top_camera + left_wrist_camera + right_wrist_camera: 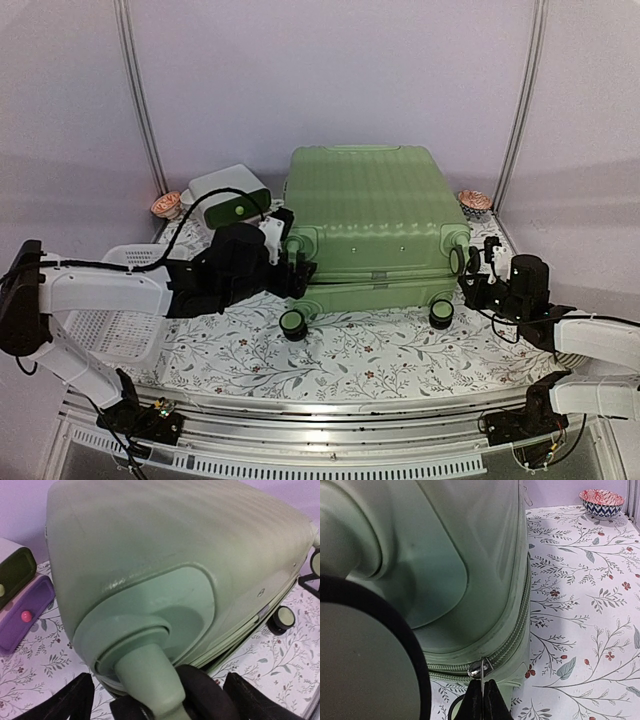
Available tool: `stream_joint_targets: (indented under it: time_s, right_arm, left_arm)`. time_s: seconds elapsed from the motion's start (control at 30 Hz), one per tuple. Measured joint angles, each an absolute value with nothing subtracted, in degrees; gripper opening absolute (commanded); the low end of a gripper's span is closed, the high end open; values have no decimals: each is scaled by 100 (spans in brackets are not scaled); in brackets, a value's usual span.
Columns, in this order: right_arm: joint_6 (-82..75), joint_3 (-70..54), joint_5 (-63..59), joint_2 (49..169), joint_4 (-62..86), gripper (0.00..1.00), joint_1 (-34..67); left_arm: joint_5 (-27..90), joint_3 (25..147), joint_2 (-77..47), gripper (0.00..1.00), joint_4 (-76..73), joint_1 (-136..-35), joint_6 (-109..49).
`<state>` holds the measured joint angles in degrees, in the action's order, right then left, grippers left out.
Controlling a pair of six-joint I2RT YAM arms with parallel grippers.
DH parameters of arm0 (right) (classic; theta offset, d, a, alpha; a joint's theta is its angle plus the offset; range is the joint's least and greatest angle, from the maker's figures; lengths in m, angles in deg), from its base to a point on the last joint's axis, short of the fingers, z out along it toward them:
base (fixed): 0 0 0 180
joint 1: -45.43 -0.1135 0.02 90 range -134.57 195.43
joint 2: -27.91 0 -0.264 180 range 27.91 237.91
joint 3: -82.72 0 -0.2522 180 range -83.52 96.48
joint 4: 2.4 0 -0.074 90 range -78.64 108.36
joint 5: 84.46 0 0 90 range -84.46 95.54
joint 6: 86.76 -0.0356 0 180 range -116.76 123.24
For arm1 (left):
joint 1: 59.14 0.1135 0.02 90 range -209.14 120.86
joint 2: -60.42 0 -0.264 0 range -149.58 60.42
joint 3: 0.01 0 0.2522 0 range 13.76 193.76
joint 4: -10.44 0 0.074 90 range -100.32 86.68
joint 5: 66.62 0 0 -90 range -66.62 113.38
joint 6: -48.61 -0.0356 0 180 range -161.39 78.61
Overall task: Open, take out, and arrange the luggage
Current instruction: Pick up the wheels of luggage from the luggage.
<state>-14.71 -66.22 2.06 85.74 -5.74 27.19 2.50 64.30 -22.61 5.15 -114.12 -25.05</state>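
Lilac walls close in a table (380, 360) covered with a white cloth printed with leafy sprigs. In the top view the luggage (365, 215) lies flat in the middle of the frame. It is shut, with its ribbed light-green shell facing up and two black wheels (292, 322) pointing toward the lower edge.

The left tool (297, 270) sits at the case's lower left corner. In the left wrist view its dark fingers (65, 700) are spread wide on either side of the green wheel leg (150, 680). They are released and clamp nothing, with a gap on the left side.

The right tool (482, 697) is at the case's right corner. In its wrist view the fingers are clenched together on the metal zipper pull (481, 669), which hangs from the zip seam running round the corner. A big wheel (blurred, very close to the lens) fills the lower left of that frame.

A small white-and-green drawer box (230, 200) stands just beside the case at the upper left. A white perforated basket (115, 320) lies at the left edge under the left arm. A patterned bowl (474, 200) sits near the case's upper right corner, and another bowl (166, 205) sits left of the drawer box.
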Motion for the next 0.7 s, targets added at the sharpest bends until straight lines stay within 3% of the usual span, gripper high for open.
stream_joint_targets:
  time_s: [0.17, 0.3, 0.47, 0.53, 0.6, 0.7]
  right_arm:
    - [-1467, -6622, 197, 8582, -580, 3, 2721]
    - [-1445, -6619, 186, 8609, -611, 3, 2719]
    - [-1373, -6600, 87, 8617, -602, 3, 2734]
    - [-1321, -6556, -90, 8648, -552, 3, 2761]
    - [-1242, -6501, -337, 8690, -489, 3, 2761]
    - [-1115, -6392, -778, 8823, -430, 3, 2741]
  left_arm:
    - [-60, 6546, -2335, 56, 77, -11467, -2532]
    - [-272, 6681, -2372, 42, -135, -11513, -2578]
    - [-268, 6675, -2322, 33, -204, -11489, -2593]
    - [-159, 6576, -2206, 23, -202, -11408, -2599]
    - [-36, 6445, -2042, 6, -202, -11296, -2610]
    - [200, 6187, -1701, 1, -250, -11041, -2606]
